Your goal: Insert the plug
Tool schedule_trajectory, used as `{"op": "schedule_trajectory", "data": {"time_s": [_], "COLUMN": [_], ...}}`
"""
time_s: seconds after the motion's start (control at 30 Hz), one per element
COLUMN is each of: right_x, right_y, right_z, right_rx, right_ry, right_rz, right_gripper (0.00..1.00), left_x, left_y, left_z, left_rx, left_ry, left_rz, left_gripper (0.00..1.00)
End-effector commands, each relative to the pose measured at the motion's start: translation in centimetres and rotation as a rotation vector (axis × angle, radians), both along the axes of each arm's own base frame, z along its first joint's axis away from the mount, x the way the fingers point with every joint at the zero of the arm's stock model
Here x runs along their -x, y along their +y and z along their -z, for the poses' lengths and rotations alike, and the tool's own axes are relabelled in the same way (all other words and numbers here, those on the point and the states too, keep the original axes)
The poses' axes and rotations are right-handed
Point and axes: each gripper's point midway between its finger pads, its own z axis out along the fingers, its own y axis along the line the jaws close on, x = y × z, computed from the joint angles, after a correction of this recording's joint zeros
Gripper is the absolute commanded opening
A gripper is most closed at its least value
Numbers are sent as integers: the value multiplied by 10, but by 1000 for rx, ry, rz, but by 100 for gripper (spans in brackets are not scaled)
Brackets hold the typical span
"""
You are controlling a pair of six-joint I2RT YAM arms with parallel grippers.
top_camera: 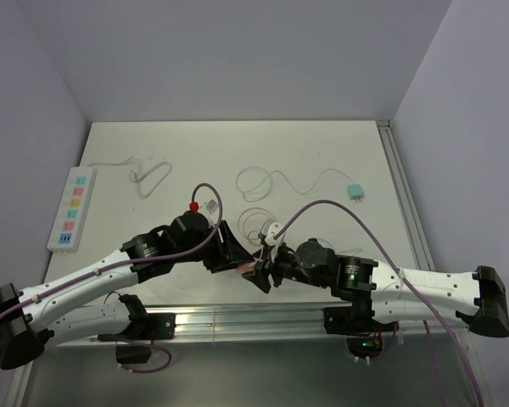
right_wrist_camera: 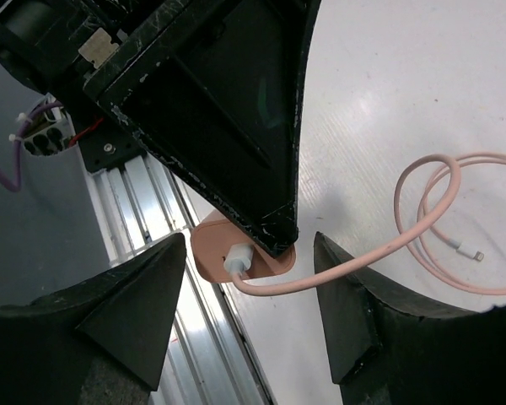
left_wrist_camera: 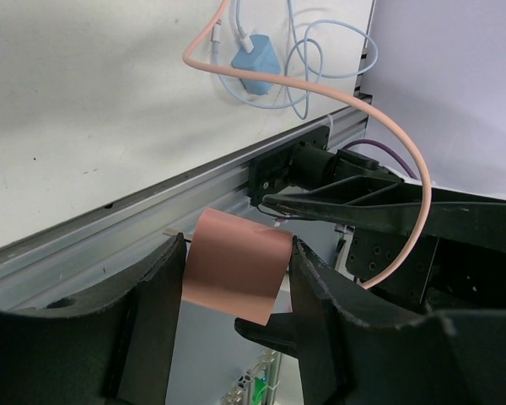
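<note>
The left gripper (top_camera: 242, 257) has its jaws clamped on the pink square charger block (left_wrist_camera: 234, 272) at the near edge of the white surface (top_camera: 237, 153). The right gripper (right_wrist_camera: 251, 253) has its jaws apart around the block. An off-centre squeeze may twist the block or pull on the thin pink cable (right_wrist_camera: 422, 211). The aluminium rail (right_wrist_camera: 143, 202) is close; there is free room toward the white power strip (top_camera: 72, 208).

Bright, even light; soft shadows.
</note>
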Motion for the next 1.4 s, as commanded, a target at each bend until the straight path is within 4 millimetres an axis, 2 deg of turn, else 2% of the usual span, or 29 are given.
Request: {"op": "schedule_trajectory", "data": {"time_s": [0.0,0.27,0.43,0.53,0.63,0.7,0.77,0.8,0.83,0.87,0.93,0.97,1.03,1.07,1.13,1.23,1.33,1.37], "right_x": [-3,2,3,4,4,5,6,6,6,5,2,0,-1,-3,-4,-17,-37,-49], "right_y": [9,14,14,15,15,16,17,17,18,18,17,15,14,13,12,7,2,2], "right_z": [-28,-24,-18,-17,-18,-22,-23,-22,-21,-19,-13,-10,-3,-1,2,3,-2,-10], "right_rx": [-74,-65,-45,-52,-67,-82,-89,-88,-82,-74,-56,-48,-36,-32,-32,-26,-38,-59], "right_ry": [-47,-39,-32,-30,-32,-35,-33,-31,-30,-25,-17,-13,-1,-2,4,2,15,40], "right_rz": [-3,-38,-47,-55,-53,-58,-63,-63,-65,-60,-34,-25,-11,2,15,84,176,198], "right_gripper": [68,59,59,53,43,26,0,0,0,0,0,0,0,0,0,0,0,0], "left_x": [-2,0,0,1,1,1,1,0,-1,-7,-14,-22,-31,-42,-55,-73,-86,-95], "left_y": [-4,-6,-7,-7,-6,-6,-5,-5,-3,2,16,24,38,56,78,117,146,161], "left_z": [-18,-16,-18,-19,-19,-20,-18,-19,-18,-17,-17,-17,-32,-29,-44,-56,-50,-40], "left_rx": [54,63,62,65,64,64,58,56,46,14,-34,-62,-70,-128,-151,-234,-358,-443], "left_ry": [-3,9,-3,-5,-11,-18,-28,-36,-47,-60,-71,-100,-150,-168,-215,-275,-312,-300], "left_rz": [-10,3,15,21,25,30,33,31,30,-7,-63,-108,-170,-245,-330,-473,-540,-557], "left_gripper": [0,0,0,0,0,0,0,2,12,44,77,83,98,99,99,99,99,99]}}
